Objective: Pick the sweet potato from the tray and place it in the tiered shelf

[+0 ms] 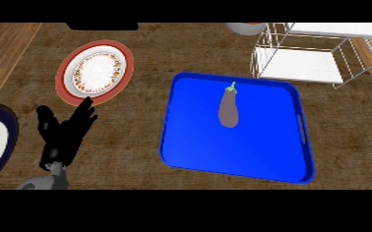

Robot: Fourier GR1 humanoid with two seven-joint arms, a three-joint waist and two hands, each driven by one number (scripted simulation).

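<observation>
A: At the near left, the left hand (64, 130) was seen resting, fingers spread and holding nothing, beside a plate (95, 71).

B: What about the tray (270, 156)?

A: Only a purple eggplant (230, 109) was shown in it, no sweet potato. A grasp across its middle would be advised, then a lift toward the tiered shelf (311, 54), far right.

B: And the right hand?

A: Not shown; the shelf was cut off.

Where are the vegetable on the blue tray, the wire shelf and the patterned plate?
eggplant (230, 109), head view, middle of its purple body
tiered shelf (301, 64), head view, bare white lower level
plate (95, 70), head view, its white centre
</observation>
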